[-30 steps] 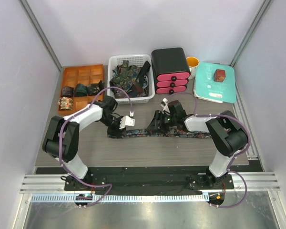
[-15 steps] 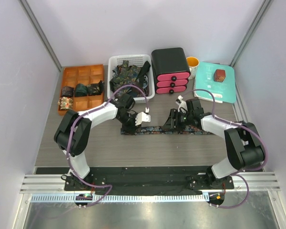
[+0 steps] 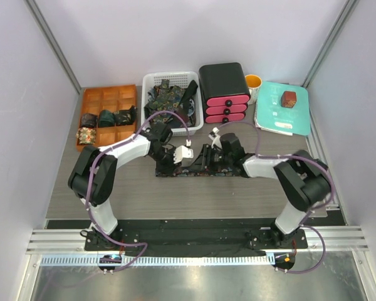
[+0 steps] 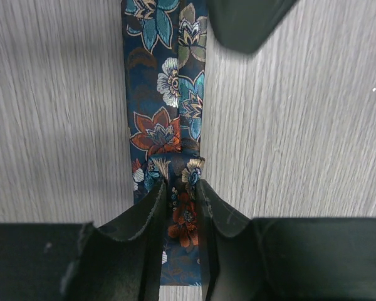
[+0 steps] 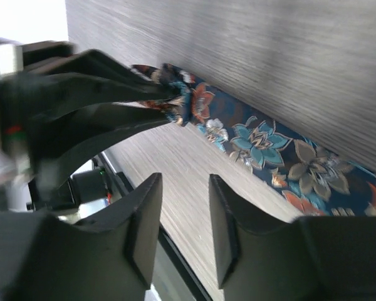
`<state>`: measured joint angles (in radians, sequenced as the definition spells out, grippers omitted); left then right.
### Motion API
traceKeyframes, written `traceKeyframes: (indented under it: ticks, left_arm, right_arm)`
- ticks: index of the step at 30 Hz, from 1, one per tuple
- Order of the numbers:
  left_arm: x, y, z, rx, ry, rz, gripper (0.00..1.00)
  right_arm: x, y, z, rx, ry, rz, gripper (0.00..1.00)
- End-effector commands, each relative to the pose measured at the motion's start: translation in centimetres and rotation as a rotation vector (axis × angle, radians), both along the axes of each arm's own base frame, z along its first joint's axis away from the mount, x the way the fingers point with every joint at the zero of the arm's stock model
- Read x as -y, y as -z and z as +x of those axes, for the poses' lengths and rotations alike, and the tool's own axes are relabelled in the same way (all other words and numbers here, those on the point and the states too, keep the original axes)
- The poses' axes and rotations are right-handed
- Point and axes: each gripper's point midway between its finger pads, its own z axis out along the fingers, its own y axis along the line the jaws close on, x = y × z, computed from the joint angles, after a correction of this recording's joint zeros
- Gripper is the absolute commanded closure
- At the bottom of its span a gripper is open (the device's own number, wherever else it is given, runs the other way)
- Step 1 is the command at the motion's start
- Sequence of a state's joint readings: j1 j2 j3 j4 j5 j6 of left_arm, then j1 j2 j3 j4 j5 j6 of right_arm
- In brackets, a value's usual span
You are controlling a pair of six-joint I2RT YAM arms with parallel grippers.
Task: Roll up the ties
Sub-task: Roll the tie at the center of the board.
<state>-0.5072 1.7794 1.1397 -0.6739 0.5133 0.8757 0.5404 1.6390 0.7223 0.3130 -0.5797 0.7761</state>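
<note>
Where the left gripper is clamped on the folded end of the tie, the roll looks barely begun; the rest of the strip lies flat on the table, its long axis running off to the right. The right gripper hovers just above that free length, fingers spread and empty, so I'd guess the left does the winding toward it

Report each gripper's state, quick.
Left gripper: closed, pinching the tie near its end.
Right gripper: open, holding nothing.
</note>
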Motion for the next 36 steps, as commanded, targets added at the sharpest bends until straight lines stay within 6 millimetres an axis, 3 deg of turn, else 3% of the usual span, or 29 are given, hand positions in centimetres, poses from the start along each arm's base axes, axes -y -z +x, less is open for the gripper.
traceKeyframes:
  ticks: [1,6,25,36]
  left_arm:
    - [-0.9,-0.5,0.5,0.042,-0.008,-0.003,0.74]
    - [-0.9,-0.7,0.6,0.029,-0.027,-0.035,0.73]
    - [-1.7,-1.3,1.2,-0.010,-0.087,-0.093,0.76]
    - [-1.8,-1.1,1.3,-0.011,-0.085,-0.091,0.76]
  right_arm:
    - [-4.4,-2.2,2.5,0.023,0.061,0.134,0.60]
    - [-7.1,-2.2,3.0,0.038,0.044,0.141,0.61]
    - [-8.7,1.8,3.4,0.074,0.047,0.062,0.68]
    - [-10.8,1.2,3.1,0.069,0.028,0.099,0.68]
